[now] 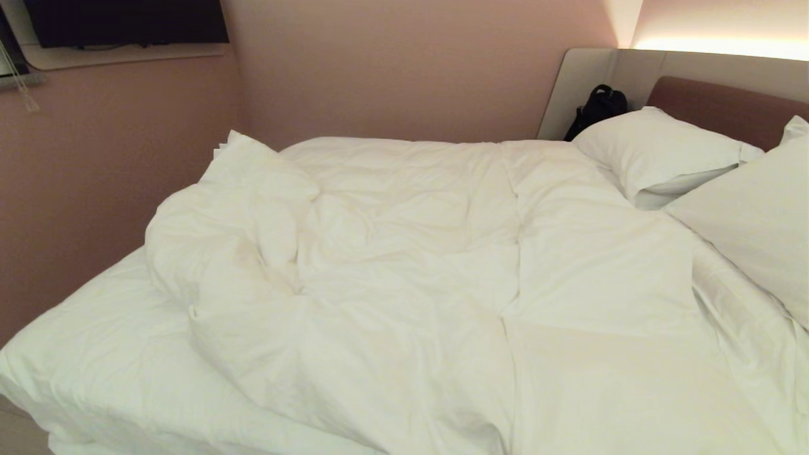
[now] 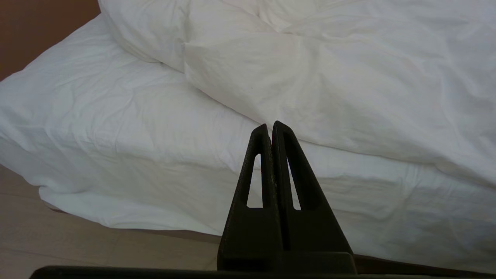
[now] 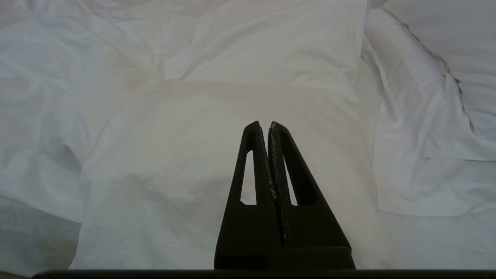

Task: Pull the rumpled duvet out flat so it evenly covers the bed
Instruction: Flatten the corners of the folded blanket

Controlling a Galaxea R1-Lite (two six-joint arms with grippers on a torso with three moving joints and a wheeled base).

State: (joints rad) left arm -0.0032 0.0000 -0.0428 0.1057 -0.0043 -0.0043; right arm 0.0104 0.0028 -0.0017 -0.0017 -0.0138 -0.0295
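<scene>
Both jaws pressed together, empty | duvet [image 1: 404, 253] bunched left | bed [image 1: 82, 354] edges cropped

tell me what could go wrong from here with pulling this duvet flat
1. The duvet is bunched toward the foot end, leaving sheet bare; pinching there may catch the sheet too.
2. Both the left gripper and right gripper have shut jaws; they must open first.
3. Pulling toward the headboard could shove the pillows.

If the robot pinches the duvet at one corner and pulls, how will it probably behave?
The duvet looks soft and puffy, so it would probably sag and fold, not slide stiffly. Its bunched left part may unroll unevenly. It likely drags over the sheet without slipping freely.
</scene>
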